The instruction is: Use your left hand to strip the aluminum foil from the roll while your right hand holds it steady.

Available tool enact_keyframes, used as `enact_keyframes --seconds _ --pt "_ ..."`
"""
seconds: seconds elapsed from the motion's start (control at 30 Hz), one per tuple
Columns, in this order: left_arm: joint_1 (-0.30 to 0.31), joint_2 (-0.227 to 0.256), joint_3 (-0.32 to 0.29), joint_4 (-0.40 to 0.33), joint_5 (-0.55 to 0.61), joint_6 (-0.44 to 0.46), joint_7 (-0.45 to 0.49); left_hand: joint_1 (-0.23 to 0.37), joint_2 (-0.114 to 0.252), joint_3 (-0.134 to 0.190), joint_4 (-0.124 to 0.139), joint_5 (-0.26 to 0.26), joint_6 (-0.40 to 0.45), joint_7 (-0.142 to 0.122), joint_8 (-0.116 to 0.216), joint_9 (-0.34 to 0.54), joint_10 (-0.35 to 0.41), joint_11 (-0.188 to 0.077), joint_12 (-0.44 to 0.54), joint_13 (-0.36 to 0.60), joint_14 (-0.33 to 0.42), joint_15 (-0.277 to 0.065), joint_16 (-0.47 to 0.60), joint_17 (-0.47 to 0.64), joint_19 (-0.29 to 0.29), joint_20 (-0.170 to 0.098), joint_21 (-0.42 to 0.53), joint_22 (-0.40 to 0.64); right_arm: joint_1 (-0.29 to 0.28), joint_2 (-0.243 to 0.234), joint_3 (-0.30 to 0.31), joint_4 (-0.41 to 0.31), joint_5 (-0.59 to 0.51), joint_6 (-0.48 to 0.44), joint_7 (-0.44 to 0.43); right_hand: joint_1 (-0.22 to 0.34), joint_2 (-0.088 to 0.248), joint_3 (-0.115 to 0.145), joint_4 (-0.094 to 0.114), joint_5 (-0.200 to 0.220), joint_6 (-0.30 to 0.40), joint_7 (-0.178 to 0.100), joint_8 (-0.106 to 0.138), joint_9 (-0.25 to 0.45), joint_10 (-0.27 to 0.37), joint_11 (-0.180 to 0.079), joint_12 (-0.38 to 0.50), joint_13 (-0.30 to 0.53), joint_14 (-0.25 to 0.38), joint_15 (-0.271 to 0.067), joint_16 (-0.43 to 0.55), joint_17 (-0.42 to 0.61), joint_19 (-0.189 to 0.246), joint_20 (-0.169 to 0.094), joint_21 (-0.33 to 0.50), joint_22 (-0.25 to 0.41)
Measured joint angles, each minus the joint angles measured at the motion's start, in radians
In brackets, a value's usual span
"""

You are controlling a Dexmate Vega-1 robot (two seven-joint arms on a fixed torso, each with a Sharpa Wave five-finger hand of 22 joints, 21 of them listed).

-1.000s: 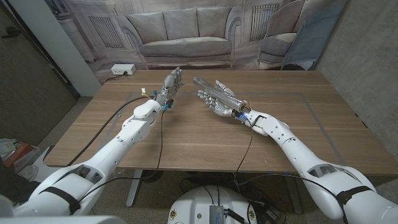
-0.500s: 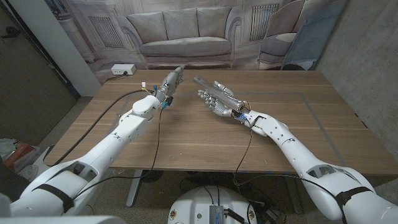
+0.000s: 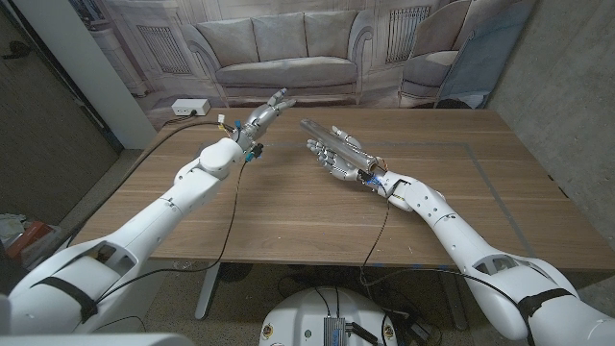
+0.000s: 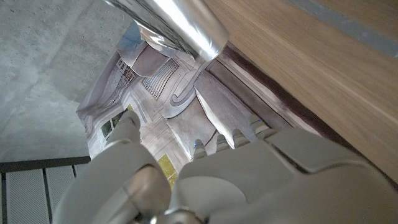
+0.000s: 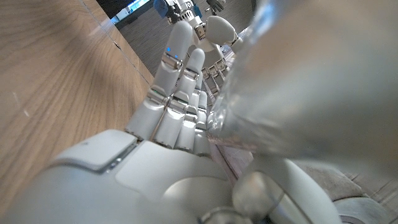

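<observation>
A printed backdrop of a grey sofa [image 3: 283,53] hangs behind a wooden counter [image 3: 288,202], with a white power strip [image 3: 189,108] lying at the counter's far left corner.

The right arm reaches in toward the counter's middle. Its right robot hand [image 3: 335,158] lies alongside the foil roll [image 3: 332,142], which runs diagonally from the hand toward the far edge. The right wrist view shows the fingers [image 5: 180,81] stretched out straight beside the roll, with the shiny tube bearing against the thumb side. Whether this amounts to a firm clamp cannot be told; the roll is braced at least.

The left robot hand [image 3: 266,111] is raised above the far left part of the counter, fingers apart and holding nothing. It is near the roll's far end but not touching it. The left wrist view shows the roll's end [image 4: 186,31] ahead of that hand's fingertips [image 4: 198,148], with a gap between.

Assessment: the bracing step appears in place. No foil is seen pulled loose from the roll, so stripping is judged not yet begun. Remaining: close the left robot hand on the foil's free edge and draw it off.
</observation>
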Motion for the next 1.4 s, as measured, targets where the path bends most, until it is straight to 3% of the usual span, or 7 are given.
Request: enact_keyframes --seconds 0.13,0.3,0.4,0.6,1.07,1.2,1.4 --pt "-0.011 0.028 0.013 -0.021 0.053 -0.003 0.002 0.093 0.016 0.022 -0.026 0.006 -0.03 0.0 0.0 0.006 0.004 -0.004 0.0 0.002 -0.002 0.002 0.0 0.004 -0.004 0.004 -0.007 0.0 0.0 0.001 0.002 0.001 0.001 -0.002 -0.006 0.0 0.0 0.0 0.0 0.0 0.0 0.0 -0.003 -0.001 0.0 0.0 0.0 0.0 0.002 0.002 0.0 0.0 0.001 -0.002 0.0 0.0" --pt "-0.024 0.061 0.031 -0.057 0.109 0.016 0.007 0.273 0.078 0.08 -0.037 -0.014 -0.038 -0.002 0.009 0.014 0.0 -0.023 0.0 0.004 -0.002 0.012 0.0 0.001 -0.004 0.003 -0.011 0.0 0.001 0.003 0.004 0.003 0.003 -0.004 -0.01 -0.004 0.004 0.004 0.004 0.0 0.0 0.0 -0.003 -0.006 0.0 0.0 0.0 0.0 0.002 0.002 0.0 0.0 -0.001 -0.004 0.0 0.0" --pt "-0.032 0.079 0.043 -0.083 0.109 0.016 0.007 0.317 0.096 0.093 -0.04 -0.021 -0.039 -0.002 0.012 0.014 0.001 -0.036 0.0 0.004 -0.002 0.001 0.0 0.001 -0.002 -0.006 -0.011 0.0 0.001 0.003 0.004 0.003 0.003 -0.004 -0.011 -0.004 0.004 0.004 0.004 0.0 0.0 0.0 -0.003 -0.006 0.0 0.0 0.0 0.0 0.002 0.002 0.0 0.0 -0.001 -0.004 0.0 0.0" --pt "-0.051 0.11 0.068 -0.136 0.25 0.103 0.024 0.42 0.112 0.121 -0.04 -0.03 -0.002 -0.002 0.037 0.023 0.001 -0.047 0.006 0.004 0.0 -0.008 0.005 0.001 0.011 -0.018 -0.011 0.0 0.003 0.005 0.005 0.008 0.004 -0.004 -0.011 -0.008 0.008 0.004 0.004 0.0 0.005 0.006 -0.01 -0.01 0.0 0.0 0.0 0.0 0.003 0.003 0.0 0.0 -0.001 -0.004 0.0 0.0" --pt "-0.121 0.155 0.142 -0.248 0.449 0.232 -0.02 0.497 0.081 0.112 -0.031 -0.044 0.09 -0.001 0.071 0.032 0.002 -0.067 0.015 0.002 0.002 -0.024 0.005 -0.003 0.028 -0.023 -0.022 -0.003 0.006 0.008 0.005 0.015 0.004 0.006 -0.003 -0.012 0.012 0.004 0.004 0.0 0.005 0.006 -0.017 -0.02 0.0 0.0 0.0 0.0 0.004 0.003 0.0 0.0 -0.001 -0.003 0.0 0.0" --pt "-0.14 0.16 0.163 -0.272 0.494 0.256 -0.04 0.517 0.049 0.092 -0.025 -0.048 0.176 -0.001 0.109 0.041 0.0 -0.068 0.025 0.002 -0.002 -0.035 0.005 -0.003 0.048 -0.037 -0.022 -0.003 0.006 0.008 0.008 0.015 0.004 0.008 -0.001 -0.012 0.012 0.004 0.004 0.0 0.005 0.006 -0.017 -0.02 0.0 0.0 0.0 0.0 0.005 0.005 0.0 0.0 -0.001 -0.003 0.0 0.0" --pt "-0.162 0.166 0.183 -0.306 0.557 0.29 -0.064 0.529 0.037 0.077 -0.016 -0.048 0.298 0.0 0.157 0.049 0.024 -0.08 0.033 0.002 -0.002 -0.046 0.005 -0.003 0.058 -0.037 -0.022 -0.003 0.002 0.008 0.011 0.014 0.006 0.008 0.0 -0.012 0.012 0.004 0.004 0.0 0.005 0.006 -0.017 -0.024 0.0 0.0 0.0 0.0 0.005 0.005 0.0 0.0 -0.001 -0.003 0.0 0.0"
